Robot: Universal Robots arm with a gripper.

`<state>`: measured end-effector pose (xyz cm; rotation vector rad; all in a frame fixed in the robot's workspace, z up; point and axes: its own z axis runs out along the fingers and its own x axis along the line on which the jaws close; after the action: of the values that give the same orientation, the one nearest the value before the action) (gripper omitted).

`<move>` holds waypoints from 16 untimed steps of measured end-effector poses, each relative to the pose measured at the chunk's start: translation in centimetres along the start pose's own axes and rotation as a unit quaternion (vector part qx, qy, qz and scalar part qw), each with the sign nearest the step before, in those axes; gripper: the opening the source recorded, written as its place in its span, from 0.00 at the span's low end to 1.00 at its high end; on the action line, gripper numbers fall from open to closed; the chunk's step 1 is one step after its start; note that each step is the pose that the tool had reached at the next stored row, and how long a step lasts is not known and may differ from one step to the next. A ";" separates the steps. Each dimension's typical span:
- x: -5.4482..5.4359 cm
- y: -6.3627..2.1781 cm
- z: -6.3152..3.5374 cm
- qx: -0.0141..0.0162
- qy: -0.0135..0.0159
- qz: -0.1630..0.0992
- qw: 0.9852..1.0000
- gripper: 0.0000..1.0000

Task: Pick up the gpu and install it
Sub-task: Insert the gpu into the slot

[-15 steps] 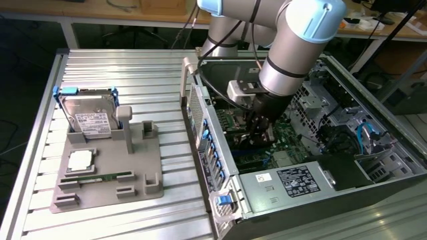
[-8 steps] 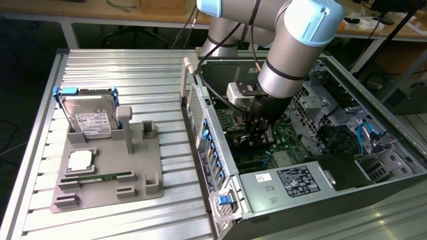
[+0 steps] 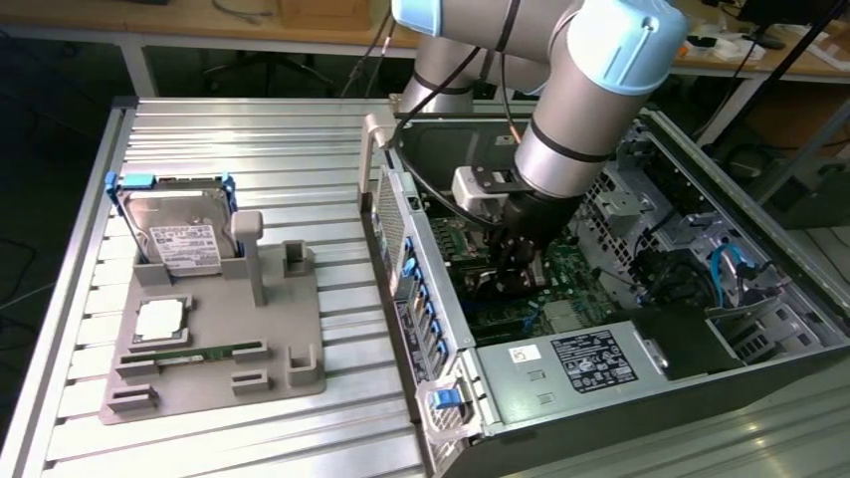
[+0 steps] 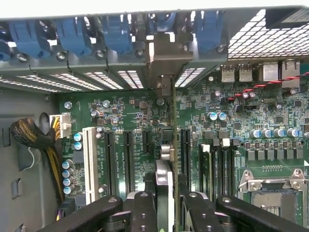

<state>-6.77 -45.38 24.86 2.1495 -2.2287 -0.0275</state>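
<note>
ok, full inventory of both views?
gpu: 1, dark card with silver bracket, edge-on between the gripper fingers over the motherboard slots
motherboard: 1, green, inside the case
case: 1, grey, open, exterior view's right
hard drive: 1, silver with blue rails, upright in the holder
holder: 1, grey, exterior view's left
memory stick: 1, green, on the holder
table: 1, silver, slatted
gripper: 1, black, shut on the gpu

1. The arm [image 3: 584,110] has thick silver-grey tube segments with pale blue joint caps.
2. A black cable runs along it.
3. A small white box sits at the wrist.
4. The gripper [image 4: 164,203] is black, with screw-studded linkage fingers [image 4: 142,210].
</note>
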 end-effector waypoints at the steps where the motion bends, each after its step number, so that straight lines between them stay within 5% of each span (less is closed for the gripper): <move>1: 0.1 0.00 0.01 0.000 0.000 0.000 1.000 0.27; 16: 0.4 -0.32 -0.11 0.000 0.000 0.000 1.000 0.27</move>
<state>-6.46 -45.74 24.96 2.1489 -2.2287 -0.0275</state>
